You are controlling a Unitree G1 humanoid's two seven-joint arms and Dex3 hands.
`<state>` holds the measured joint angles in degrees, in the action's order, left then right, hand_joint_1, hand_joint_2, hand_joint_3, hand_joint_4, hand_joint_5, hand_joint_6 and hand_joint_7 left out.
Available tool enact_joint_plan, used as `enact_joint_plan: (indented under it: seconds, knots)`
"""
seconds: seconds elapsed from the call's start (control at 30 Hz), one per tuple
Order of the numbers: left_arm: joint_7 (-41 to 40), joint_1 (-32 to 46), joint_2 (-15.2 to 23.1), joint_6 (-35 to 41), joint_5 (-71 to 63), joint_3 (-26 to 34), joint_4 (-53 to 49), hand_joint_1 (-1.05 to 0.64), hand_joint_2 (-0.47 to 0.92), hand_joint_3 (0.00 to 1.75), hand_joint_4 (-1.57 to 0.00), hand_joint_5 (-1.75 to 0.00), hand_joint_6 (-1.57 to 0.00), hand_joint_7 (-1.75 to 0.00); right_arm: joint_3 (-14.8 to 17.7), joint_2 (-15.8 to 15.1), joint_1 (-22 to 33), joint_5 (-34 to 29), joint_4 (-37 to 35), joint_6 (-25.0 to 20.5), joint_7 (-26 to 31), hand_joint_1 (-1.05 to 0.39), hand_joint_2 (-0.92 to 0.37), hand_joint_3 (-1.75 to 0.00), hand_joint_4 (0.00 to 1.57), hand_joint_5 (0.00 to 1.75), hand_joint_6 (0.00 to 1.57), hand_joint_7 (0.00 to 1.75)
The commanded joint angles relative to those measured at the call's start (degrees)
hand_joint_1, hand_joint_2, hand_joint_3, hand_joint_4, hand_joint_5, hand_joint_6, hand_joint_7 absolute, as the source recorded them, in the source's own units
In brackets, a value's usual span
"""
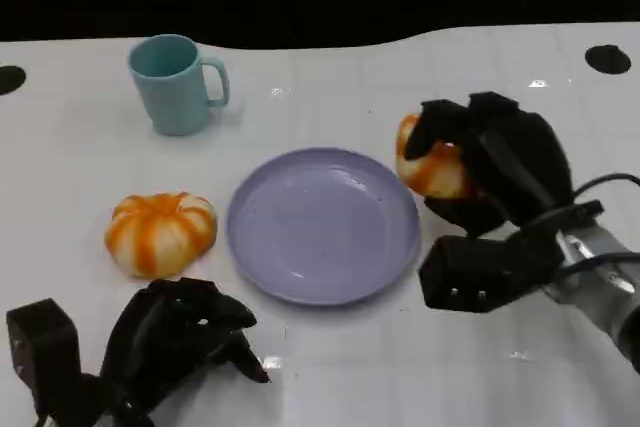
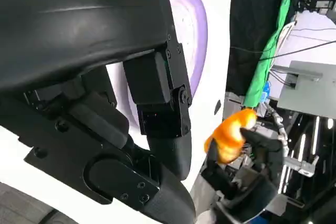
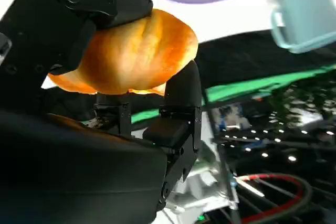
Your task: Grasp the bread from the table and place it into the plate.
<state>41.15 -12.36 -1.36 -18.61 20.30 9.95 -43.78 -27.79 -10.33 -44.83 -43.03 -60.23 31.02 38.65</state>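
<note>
Nearest, the left hand (image 1: 175,347) hovers low over the white table (image 1: 560,97), fingers curled and apparently holding nothing. Beyond it lie a striped orange pumpkin (image 1: 160,232) and the purple plate (image 1: 322,224). The right hand (image 1: 490,172) grips the bread (image 1: 432,162) just beside the plate's right rim. Farthest stands a teal mug (image 1: 177,82).

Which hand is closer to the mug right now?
Left. The left hand sits at the near edge, below the mug. The right hand, gripping the bread, is across the plate.
</note>
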Motion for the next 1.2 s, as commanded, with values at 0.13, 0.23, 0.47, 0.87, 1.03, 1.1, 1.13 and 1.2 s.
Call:
enact_joint_plan:
  seconds: [0.13, 0.23, 0.47, 0.87, 1.03, 1.1, 1.13, 1.2]
  knots:
    - [-0.26, 0.39, 0.92, -0.59, -0.36, 0.22, 0.24, -1.05, 0.73, 0.0, -1.57, -0.6, -1.57, -0.21, -0.74, 2.68, -2.69, 0.91, 0.72, 3.43, -4.36, -0.14, -0.3, -1.34, 1.0, 1.75, 0.82, 1.49]
    - [-0.3, 0.61, 0.82, -0.49, -0.45, 0.02, 0.64, -1.05, 0.74, 0.0, -1.57, -0.6, -1.57, -0.21, -1.44, 3.95, -3.42, 0.74, 0.61, 3.79, -6.89, -0.15, -0.32, -1.3, 0.99, 1.75, 0.94, 1.27]
    - [-0.34, 0.83, 0.78, -0.65, -0.78, -0.27, 0.73, -1.05, 0.73, 0.0, -1.57, -0.6, -1.57, -0.2, -3.14, 7.58, -4.91, -0.04, -1.35, 2.85, -8.68, -0.22, -0.35, -1.24, 0.99, 1.75, 0.92, 1.17]
    - [-0.33, 1.1, 0.62, -0.2, -0.62, -0.52, 1.35, -1.05, 0.73, 0.0, -1.57, -0.6, -1.57, -0.2, -3.65, 10.64, -5.16, 0.71, -4.86, 1.1, -9.47, -0.15, -0.39, -1.11, 0.87, 1.72, 0.92, 1.03]
    - [-0.69, 1.22, 0.62, 0.04, -0.82, -0.69, 1.61, -1.05, 0.73, 0.0, -1.57, -0.6, -1.57, -0.2, -3.0, 10.86, -5.06, 2.04, -4.83, -0.88, -12.36, -0.25, -0.52, -0.78, 0.65, 1.29, 0.71, 0.69]
    - [-0.83, 1.19, 0.61, -0.16, -0.96, -0.75, 1.58, -1.05, 0.73, 0.0, -1.57, -0.6, -1.57, -0.2, -2.89, 10.5, -5.04, 2.54, -4.58, -1.03, -14.39, -0.31, -0.61, -0.63, 0.51, 0.96, 0.56, 0.46]
    - [-0.87, 1.17, 0.63, -0.28, -1.03, -0.77, 1.55, -1.05, 0.73, 0.0, -1.57, -0.6, -1.57, -0.2, -2.88, 10.37, -5.0, 2.72, -4.44, -1.08, -15.02, -0.35, -0.68, -0.5, 0.47, 0.76, 0.51, 0.32]
    - [-0.67, 1.05, 0.65, -0.27, -0.87, -0.68, 1.34, -1.05, 0.74, 0.0, -1.57, -0.6, -1.57, -0.2, -3.04, 10.05, -4.94, 2.79, -4.27, -1.31, -16.3, -0.41, -0.83, -0.25, 0.44, 0.52, 0.47, 0.15]
